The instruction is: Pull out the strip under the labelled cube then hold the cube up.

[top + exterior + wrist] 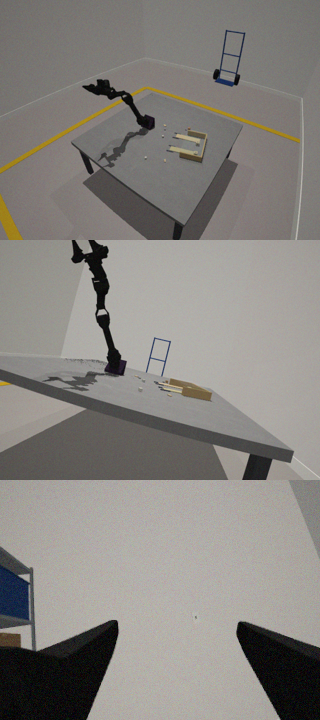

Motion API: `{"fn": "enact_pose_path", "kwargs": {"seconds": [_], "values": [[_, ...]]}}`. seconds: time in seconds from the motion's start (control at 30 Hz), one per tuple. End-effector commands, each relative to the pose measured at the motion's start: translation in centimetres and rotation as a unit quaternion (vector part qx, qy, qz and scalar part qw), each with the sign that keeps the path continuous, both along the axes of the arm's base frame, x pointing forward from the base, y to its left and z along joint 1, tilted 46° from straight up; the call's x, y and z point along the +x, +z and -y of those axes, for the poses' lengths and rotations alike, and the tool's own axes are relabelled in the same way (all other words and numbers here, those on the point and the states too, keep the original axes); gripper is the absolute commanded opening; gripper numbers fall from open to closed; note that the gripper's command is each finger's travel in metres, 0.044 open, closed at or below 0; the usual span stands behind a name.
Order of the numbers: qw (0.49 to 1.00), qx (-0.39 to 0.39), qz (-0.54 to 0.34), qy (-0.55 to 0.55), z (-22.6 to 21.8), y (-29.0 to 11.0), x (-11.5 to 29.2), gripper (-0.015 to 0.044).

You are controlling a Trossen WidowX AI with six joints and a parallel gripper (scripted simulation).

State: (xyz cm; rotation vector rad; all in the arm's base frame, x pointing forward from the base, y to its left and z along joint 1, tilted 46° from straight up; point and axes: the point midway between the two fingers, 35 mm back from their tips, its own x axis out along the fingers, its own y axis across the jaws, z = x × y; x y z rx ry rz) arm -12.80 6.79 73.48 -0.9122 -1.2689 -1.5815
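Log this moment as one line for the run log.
gripper: open, empty, raised away from table | strips: both in wooden frame | cubes: label unreadable | phase: pull not started

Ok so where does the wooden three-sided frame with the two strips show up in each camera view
Top: the wooden frame sits right of centre on the table, two strips poking out toward the arm's base.
Exterior: the frame is right of centre, low and flat, far from the raised arm.
Wrist: not in it; the open claw against a wall.
Shared landmark: the blue hand truck, behind the frame in the top and exterior views.
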Motion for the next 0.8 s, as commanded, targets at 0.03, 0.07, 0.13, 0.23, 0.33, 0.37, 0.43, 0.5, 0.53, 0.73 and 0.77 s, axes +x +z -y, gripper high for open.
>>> {"fn": "enact_pose_path", "kwargs": {"seconds": [0.03, 0.07, 0.13, 0.23, 0.33, 0.37, 0.43, 0.5, 0.53, 0.73, 0.77], "values": [[1.0, 0.006, -0.008, 0.004, 0.6, 0.1, 0.4, 0.04], [1.0, 0.012, -0.018, 0.009, 1.4, 0.1, 0.8, 0.04], [0.998, 0.031, -0.041, 0.025, 3.5, 0.2, 2.2, 0.04], [0.993, 0.069, -0.062, 0.067, 7.3, -0.1, 4.9, 0.04], [0.986, 0.096, -0.084, 0.105, 10.2, -0.5, 7.6, 0.04], [0.984, 0.098, -0.094, 0.118, 10.9, -0.6, 8.6, 0.04], [0.977, 0.107, -0.113, 0.145, 12.4, -0.9, 10.8, 0.04], [0.968, 0.131, -0.128, 0.17, 14.1, -1.6, 13.1, 0.04], [0.963, 0.144, -0.135, 0.182, 14.9, -2.1, 14.2, 0.04], [0.922, 0.222, -0.188, 0.255, 19.0, -5.8, 22.3, 0.04], [0.913, 0.236, -0.199, 0.267, 19.5, -6.6, 23.8, 0.04]]}}
